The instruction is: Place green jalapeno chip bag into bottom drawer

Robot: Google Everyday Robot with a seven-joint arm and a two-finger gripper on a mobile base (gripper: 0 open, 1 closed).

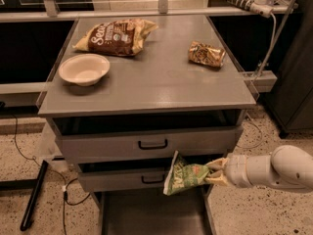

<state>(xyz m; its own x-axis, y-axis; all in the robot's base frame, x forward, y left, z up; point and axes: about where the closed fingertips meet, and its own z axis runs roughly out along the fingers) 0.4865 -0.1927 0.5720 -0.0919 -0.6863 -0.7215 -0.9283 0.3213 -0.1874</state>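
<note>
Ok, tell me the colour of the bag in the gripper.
Green with pale print, camera view; the gripper holds the chip bag above the bottom drawer.

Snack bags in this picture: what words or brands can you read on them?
"Sea…": white lettering on the large brown-and-yellow bag; rest blurred.
The green jalapeno chip bag, held by the hand over the bottom drawer: pale print, unreadable.
The small gold-brown can: unreadable.
</note>
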